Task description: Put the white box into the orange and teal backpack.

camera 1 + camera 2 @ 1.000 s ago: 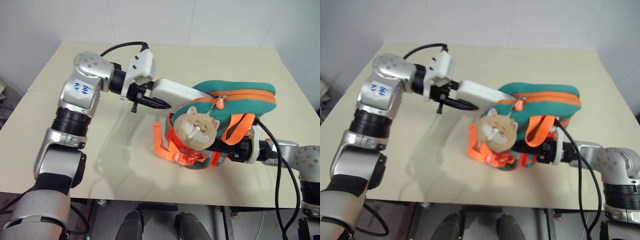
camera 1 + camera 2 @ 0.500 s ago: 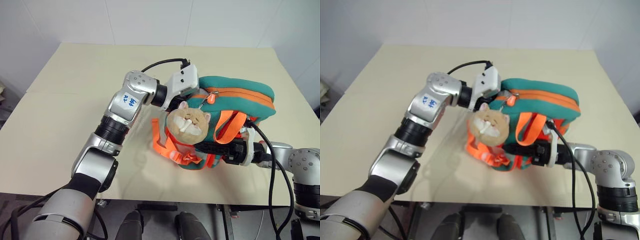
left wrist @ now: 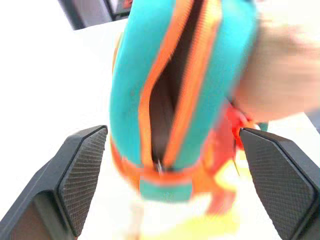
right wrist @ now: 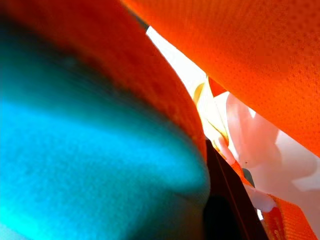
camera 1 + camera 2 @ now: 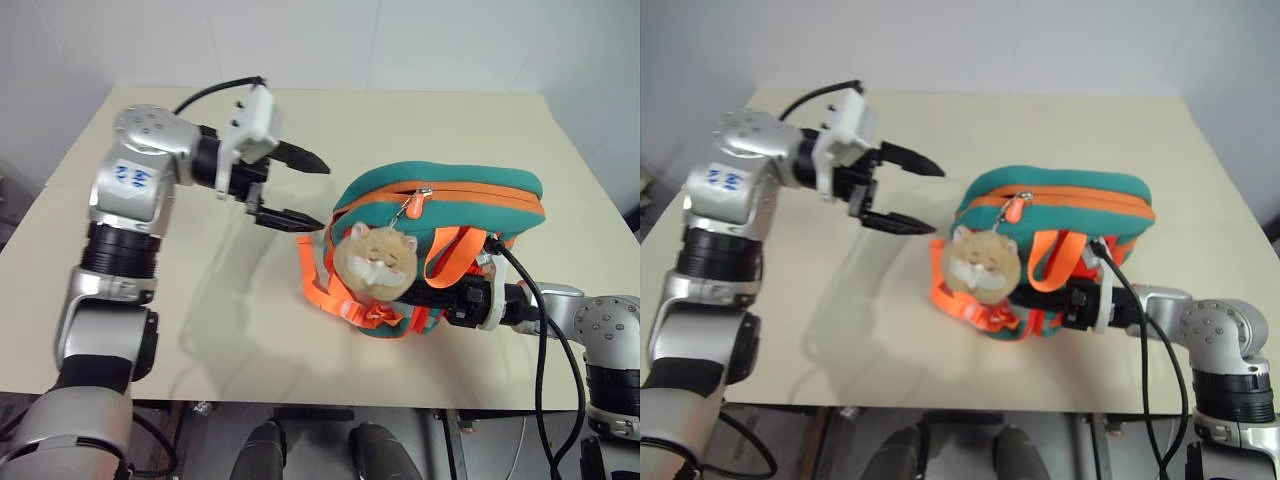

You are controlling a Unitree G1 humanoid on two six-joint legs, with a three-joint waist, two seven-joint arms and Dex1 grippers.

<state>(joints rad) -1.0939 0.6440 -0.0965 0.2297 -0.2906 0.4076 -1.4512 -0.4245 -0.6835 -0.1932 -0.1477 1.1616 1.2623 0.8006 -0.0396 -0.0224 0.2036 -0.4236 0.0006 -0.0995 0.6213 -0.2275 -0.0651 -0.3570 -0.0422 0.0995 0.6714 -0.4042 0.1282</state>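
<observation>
The orange and teal backpack (image 5: 450,195) stands on the table with its top zipper (image 3: 167,100) gaping open toward my left gripper. A tan plush toy (image 5: 378,258) hangs on its front. The white box is hidden from view. My left gripper (image 5: 322,197) hovers just left of the backpack, open wide, with nothing between its fingers (image 3: 82,170). My right gripper (image 5: 445,297) is tucked among the orange straps at the backpack's lower right side, shut on its fabric.
The beige table (image 5: 200,330) stretches left and behind the backpack. Its front edge runs close below the backpack. A black cable (image 5: 545,330) loops from my right wrist over that edge.
My left gripper pushed the white box into the backpack's opening, then drew back to the left and opened. The box no longer shows. The right gripper stayed put.
</observation>
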